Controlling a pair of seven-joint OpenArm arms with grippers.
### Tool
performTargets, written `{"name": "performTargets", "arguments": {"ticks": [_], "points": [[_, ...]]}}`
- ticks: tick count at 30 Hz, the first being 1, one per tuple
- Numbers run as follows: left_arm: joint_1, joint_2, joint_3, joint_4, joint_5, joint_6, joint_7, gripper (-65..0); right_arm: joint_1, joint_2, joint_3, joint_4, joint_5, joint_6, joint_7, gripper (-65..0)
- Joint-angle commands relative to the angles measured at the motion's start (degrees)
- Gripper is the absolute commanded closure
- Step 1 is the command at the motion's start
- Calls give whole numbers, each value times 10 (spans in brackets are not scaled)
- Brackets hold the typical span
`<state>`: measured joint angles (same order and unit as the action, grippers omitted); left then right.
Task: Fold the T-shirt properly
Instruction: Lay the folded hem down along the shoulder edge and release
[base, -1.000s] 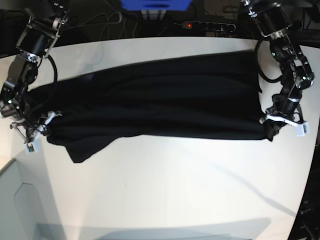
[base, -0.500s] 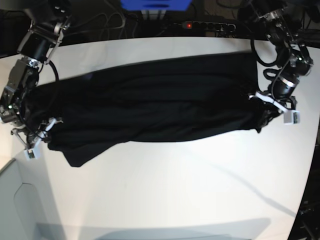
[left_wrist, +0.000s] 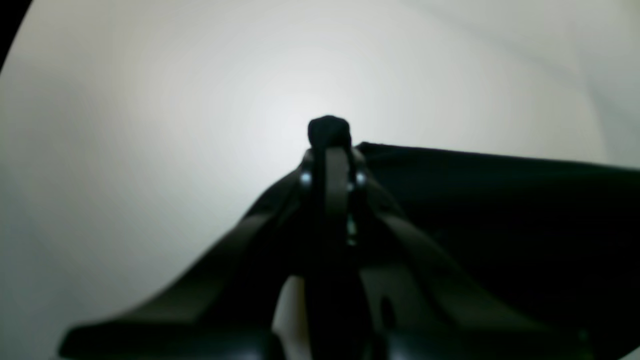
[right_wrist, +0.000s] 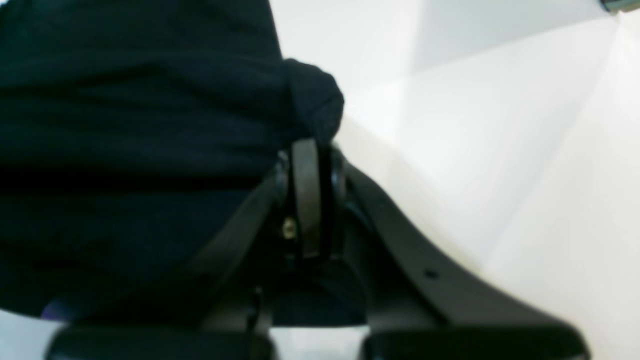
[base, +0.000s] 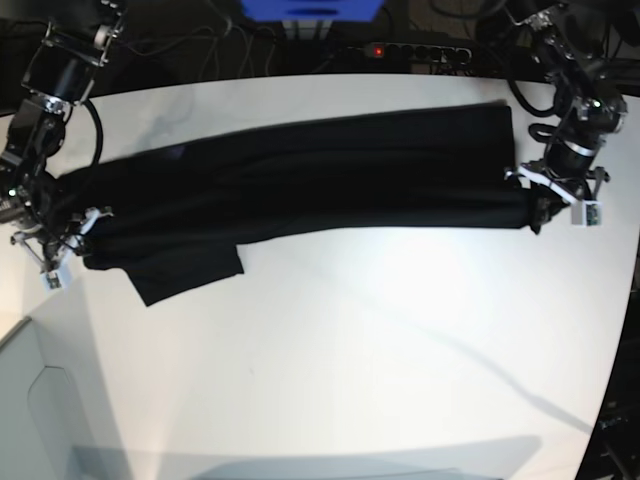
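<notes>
Nearest us the white bench (base: 330, 380) is bare along its front edge and through the middle. Beyond that lies the T-shirt (base: 300, 190), a black band stretched almost from the bench's left edge to its right edge across the far half, doubled lengthwise, with one loose flap (base: 185, 270) sticking out toward us near the left end.

At each end we have a pinch. Our right gripper (base: 62, 252), by the left edge in the base view, is pressed together on a bunched corner of cloth; the right wrist view shows that dark nub (right_wrist: 315, 100) poking up past the closed jaws. Our left gripper (base: 545, 205), by the right edge, is likewise clamped on a small knot of fabric (left_wrist: 329, 131), with the shirt's edge running away beside it.

We judge that we are keeping the doubled band stretched between our grippers to lay it flat. To do it well, we should keep the cloth taut between both arms and move them at the same pace. We should lay the band out flat before letting go, so no slack wrinkles form. The stray flap will likely need tucking afterwards.
</notes>
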<state>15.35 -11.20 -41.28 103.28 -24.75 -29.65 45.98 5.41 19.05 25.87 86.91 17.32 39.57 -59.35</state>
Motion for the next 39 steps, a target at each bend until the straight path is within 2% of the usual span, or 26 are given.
{"name": "performTargets", "arguments": {"ticks": [1,9,17,23,25,30,32,36,39], "points": [[-3,-10,-3,8,4,1,-18,0,1,13,4,18,0,4,7,0],[-3,12,-3,-14,61,1,-18,0,-39,20,1,39,-1,4,7,0],[11,13,2,-53,64,3,-18,0,-47,15,-2,3,-2,4,9,-3],[25,7,47,-54,65,6,-14,-3,-44,15,-2,-3,-2,4,8,-7],[25,7,51,-54,65,7,-14,-35,-43,19,-8,0,-2,4,8,-40],[25,8,52,-54,65,7,-14,-200,-43,42,-20,2,-2,4,7,-223],[25,8,50,-54,65,7,-14,-232,-35,44,-19,2,-2,4,7,-279],[25,8,50,-54,65,7,-14,-232,-25,67,-13,2,-2,4,7,-298],[25,9,48,-54,65,7,-14,-232,-11,71,13,19,-2,4,7,-298]]}}
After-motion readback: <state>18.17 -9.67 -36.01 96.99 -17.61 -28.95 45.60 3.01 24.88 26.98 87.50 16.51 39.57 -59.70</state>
